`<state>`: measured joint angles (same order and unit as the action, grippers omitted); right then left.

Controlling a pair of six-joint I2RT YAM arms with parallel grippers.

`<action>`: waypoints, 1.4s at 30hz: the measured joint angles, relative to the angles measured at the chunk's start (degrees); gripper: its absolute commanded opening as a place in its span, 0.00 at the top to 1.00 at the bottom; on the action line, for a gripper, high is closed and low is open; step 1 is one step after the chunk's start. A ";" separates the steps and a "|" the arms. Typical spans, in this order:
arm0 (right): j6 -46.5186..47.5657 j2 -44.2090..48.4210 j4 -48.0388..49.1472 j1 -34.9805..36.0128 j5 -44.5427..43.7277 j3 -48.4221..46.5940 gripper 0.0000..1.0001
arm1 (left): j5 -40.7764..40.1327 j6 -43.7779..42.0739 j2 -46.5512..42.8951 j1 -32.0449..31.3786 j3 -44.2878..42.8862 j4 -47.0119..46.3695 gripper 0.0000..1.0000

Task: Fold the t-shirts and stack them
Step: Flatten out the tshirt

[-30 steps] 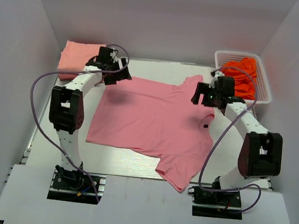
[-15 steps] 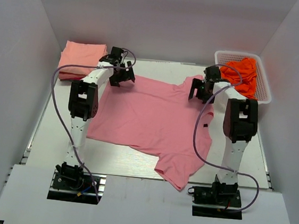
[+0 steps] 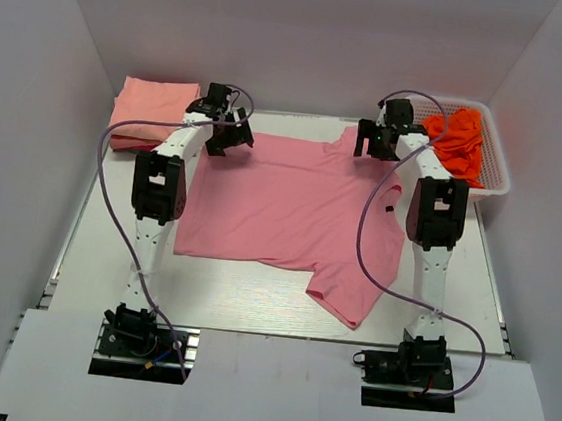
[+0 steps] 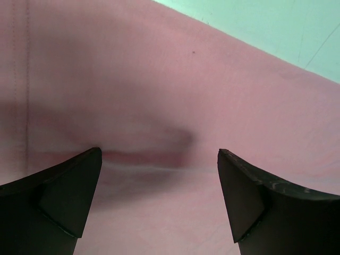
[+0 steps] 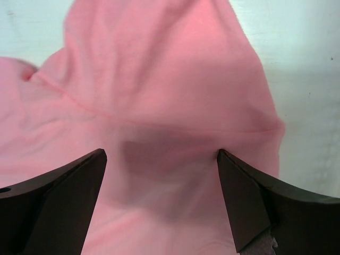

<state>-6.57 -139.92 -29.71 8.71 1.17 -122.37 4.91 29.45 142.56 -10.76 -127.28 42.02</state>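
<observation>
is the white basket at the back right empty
No, orange-red shirts lie piled inside the basket.

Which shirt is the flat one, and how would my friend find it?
Look at the white table. In its middle lies a rose-pink t-shirt, spread out flat. It is the only shirt opened out: the peach shirts sit folded in a pile at the far left corner, and the orange-red shirts are bunched in the white basket at the far right.
</observation>
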 measured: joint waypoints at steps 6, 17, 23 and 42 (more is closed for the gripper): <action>2.75 15.91 2.14 0.85 3.48 16.61 0.10 | -2.19 -0.72 -9.55 -0.07 9.33 1.09 0.00; -7.15 61.99 4.35 8.37 8.52 61.99 0.10 | -13.33 9.44 -57.18 3.52 56.26 5.11 0.00; -16.61 75.45 -5.42 11.63 11.19 81.29 0.10 | -11.39 13.92 -58.51 9.40 77.66 4.61 0.12; -30.95 88.96 -11.91 14.47 11.26 96.19 0.13 | -0.37 17.03 -63.17 11.39 89.31 -8.24 1.00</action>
<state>-37.52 -50.96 -41.63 23.18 12.43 -26.17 4.54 46.48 79.40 0.62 -37.98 33.78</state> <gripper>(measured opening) 0.895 0.205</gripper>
